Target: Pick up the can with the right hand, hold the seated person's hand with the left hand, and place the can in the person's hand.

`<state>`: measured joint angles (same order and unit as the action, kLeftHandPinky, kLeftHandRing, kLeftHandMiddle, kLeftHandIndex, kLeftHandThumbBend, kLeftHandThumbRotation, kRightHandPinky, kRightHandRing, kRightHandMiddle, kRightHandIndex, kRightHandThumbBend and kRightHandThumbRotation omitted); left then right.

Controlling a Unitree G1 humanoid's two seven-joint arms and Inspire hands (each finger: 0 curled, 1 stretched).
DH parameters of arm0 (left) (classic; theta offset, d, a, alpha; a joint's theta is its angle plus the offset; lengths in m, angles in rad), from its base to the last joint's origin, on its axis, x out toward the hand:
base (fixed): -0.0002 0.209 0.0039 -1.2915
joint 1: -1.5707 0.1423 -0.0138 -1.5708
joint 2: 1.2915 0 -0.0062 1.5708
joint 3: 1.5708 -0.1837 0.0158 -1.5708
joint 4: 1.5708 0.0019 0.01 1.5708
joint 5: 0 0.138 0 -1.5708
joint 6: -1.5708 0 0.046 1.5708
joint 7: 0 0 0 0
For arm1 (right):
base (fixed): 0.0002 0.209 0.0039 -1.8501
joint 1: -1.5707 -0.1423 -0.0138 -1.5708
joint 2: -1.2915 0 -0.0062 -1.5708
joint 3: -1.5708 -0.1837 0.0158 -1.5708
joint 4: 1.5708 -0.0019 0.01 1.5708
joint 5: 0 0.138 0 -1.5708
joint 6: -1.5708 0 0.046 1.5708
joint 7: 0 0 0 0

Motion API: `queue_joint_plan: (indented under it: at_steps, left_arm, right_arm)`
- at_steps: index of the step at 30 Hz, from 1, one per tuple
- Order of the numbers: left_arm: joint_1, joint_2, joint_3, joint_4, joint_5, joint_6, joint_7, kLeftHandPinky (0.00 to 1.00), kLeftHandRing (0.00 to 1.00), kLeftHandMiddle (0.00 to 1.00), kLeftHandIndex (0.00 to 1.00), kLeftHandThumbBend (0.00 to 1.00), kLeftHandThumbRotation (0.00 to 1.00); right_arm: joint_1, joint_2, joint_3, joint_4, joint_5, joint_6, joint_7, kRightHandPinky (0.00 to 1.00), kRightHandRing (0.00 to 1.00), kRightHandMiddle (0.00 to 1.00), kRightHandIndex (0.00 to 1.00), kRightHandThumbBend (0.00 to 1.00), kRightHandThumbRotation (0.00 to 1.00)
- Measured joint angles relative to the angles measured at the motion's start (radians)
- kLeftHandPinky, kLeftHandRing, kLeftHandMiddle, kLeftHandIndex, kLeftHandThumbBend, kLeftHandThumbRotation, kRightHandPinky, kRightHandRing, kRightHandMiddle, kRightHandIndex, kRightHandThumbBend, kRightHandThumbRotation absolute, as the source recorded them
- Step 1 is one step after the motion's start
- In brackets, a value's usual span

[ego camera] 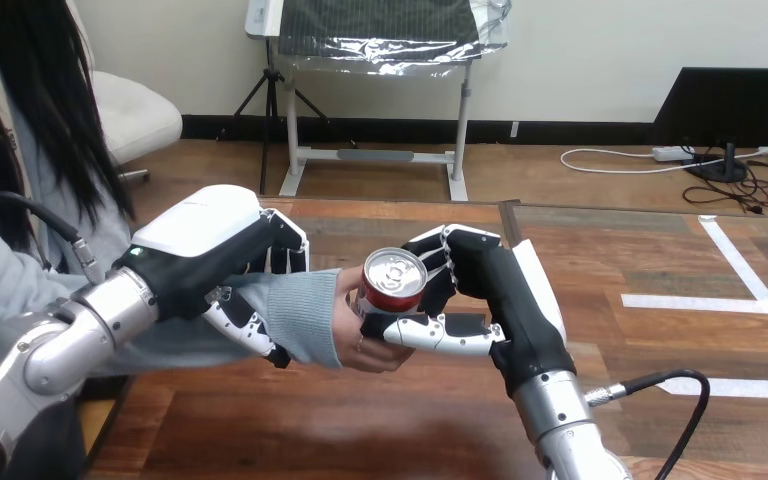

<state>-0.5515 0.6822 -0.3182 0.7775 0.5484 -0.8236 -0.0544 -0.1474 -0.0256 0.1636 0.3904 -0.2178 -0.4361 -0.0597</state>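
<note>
1. The wooden table [360, 430] is nearest. The robot's right forearm rises over it from the bottom edge.
2. The right hand [485, 300] is closed on the can [393, 283]. Its thumb [440, 333] lies across the lower near side and its fingers [442, 248] wrap the far side. The can is held clear of the table, between the two robot hands.
3. The can has a red body and a bare silver top with a pull tab. The top tips slightly towards the camera. It shows no visible dents.
4. Handling, as judged:
   - The thin metal wall is stiff enough for a firm grip but would dent under a hard squeeze.
   - The smooth side is likely slippery.
   - The top looks sealed, so the can probably has some weight.
   - The best hold is round the mid-body, which leaves the base free for the receiving palm.
5. The person's hand [360, 340] sits under and against the left side of the can. I cannot tell whether its fingers have closed on it.
6. The left hand [210, 250] is clamped round the person's grey-sleeved wrist [295, 315]. Its back is on top and its fingers [245, 330] curl underneath.
</note>
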Motion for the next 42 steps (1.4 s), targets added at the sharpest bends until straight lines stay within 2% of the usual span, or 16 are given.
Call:
queue_joint_plan:
  at_steps: [16,25,34,35,42]
  left_arm:
    - [0.0,-0.009,0.0,0.002,0.0,-0.003,0.001,0.23,0.29,0.37,0.39,0.91,0.0]
    - [0.0,-0.011,0.0,0.004,0.003,-0.006,0.01,0.34,0.4,0.45,0.47,0.93,0.0]
    - [0.0,-0.017,0.0,0.005,0.009,-0.017,0.037,0.49,0.53,0.57,0.61,0.96,0.13]
    - [0.0,-0.017,0.0,0.005,0.009,-0.018,0.04,0.52,0.56,0.61,0.64,0.97,0.17]
    - [0.0,-0.021,0.001,0.004,0.009,-0.022,0.049,0.62,0.67,0.71,0.75,0.99,0.27]
  right_arm:
    - [0.006,0.0,0.0,-0.037,0.0,0.032,-0.002,0.33,0.38,0.45,0.49,0.78,0.0]
    - [0.006,-0.001,-0.002,-0.037,-0.006,0.043,-0.004,0.39,0.44,0.5,0.54,0.8,0.0]
    - [0.005,-0.003,-0.005,-0.037,-0.003,0.043,-0.003,0.53,0.58,0.63,0.65,0.84,0.0]
    - [0.004,-0.004,-0.005,-0.037,-0.003,0.043,-0.002,0.57,0.62,0.66,0.68,0.84,0.01]
    - [0.004,-0.015,-0.003,-0.037,-0.01,0.043,0.011,0.72,0.74,0.75,0.77,0.85,0.08]
